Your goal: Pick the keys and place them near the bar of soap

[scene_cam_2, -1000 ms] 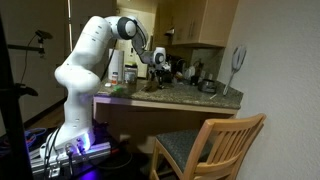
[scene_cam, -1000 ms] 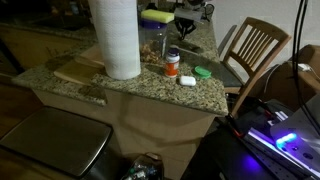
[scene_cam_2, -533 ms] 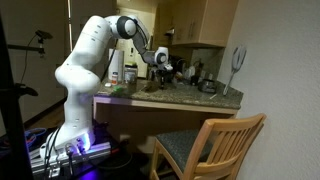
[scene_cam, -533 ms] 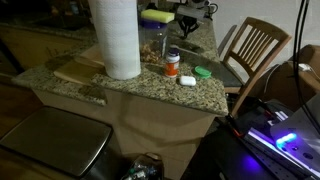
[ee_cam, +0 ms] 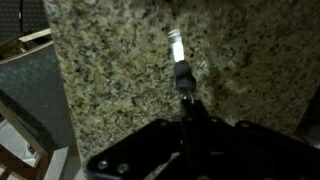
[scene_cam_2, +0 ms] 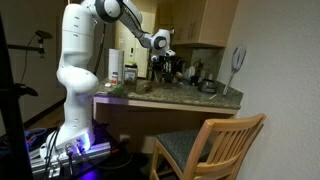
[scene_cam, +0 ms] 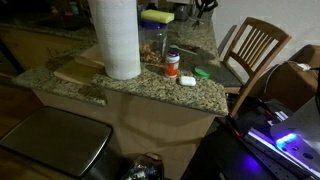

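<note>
My gripper (ee_cam: pixel 187 112) is shut on the keys (ee_cam: pixel 180 62). A silver key and a dark fob hang from the closed jaws above the speckled granite counter (ee_cam: pixel 110 70). In both exterior views the gripper (scene_cam_2: pixel 160 42) is raised well above the counter, at the far end (scene_cam: pixel 205 5). The bar of soap (scene_cam: pixel 187 80) is a small white block lying near the counter's front corner, beside the dark-capped orange pill bottle (scene_cam: pixel 172 63). The soap is out of the wrist view.
A tall paper towel roll (scene_cam: pixel 116 38) stands on the counter. A yellow-green sponge (scene_cam: pixel 156 16) lies at the back and a green lid (scene_cam: pixel 203 72) next to the soap. A wooden chair (scene_cam: pixel 252 48) stands beside the counter (scene_cam_2: pixel 170 95).
The arm has risen from the counter top to well above it, lifting the keys with the gripper. The soap and the bottle have not moved.
</note>
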Available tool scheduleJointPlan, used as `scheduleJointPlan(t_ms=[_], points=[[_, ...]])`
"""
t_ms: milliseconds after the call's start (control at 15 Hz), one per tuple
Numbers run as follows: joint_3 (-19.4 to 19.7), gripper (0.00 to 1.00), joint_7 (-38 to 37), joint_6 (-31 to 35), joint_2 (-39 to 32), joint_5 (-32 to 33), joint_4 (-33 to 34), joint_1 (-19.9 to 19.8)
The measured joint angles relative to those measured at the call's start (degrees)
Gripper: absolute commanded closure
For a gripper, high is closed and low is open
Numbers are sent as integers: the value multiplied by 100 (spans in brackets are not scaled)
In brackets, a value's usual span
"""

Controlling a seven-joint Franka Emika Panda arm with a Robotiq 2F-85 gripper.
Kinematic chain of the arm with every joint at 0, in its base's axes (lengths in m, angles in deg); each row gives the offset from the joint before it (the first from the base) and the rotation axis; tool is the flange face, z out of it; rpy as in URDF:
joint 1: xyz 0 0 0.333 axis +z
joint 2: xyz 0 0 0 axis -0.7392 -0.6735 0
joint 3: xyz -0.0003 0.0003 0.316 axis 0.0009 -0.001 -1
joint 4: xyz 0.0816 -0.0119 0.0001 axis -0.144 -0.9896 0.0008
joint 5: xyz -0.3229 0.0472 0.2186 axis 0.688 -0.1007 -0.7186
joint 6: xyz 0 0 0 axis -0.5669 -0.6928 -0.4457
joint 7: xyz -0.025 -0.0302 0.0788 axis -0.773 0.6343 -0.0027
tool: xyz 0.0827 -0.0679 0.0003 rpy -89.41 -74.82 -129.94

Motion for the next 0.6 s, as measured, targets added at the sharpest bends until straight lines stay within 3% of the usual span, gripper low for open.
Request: scheduleJointPlan(t_ms=[267, 333, 400, 467, 600], points=[[0, 98, 946, -508, 1274, -23, -1085, -110], [1, 69, 1202, -505, 1568, -24, -1395, -130], [1, 93, 1388, -481, 1839, -25, -1685, -150], [2, 61, 1479, -443, 2078, -26, -1940, -170], [-12, 47, 1527, -417, 2398, -26, -2249, -201]])
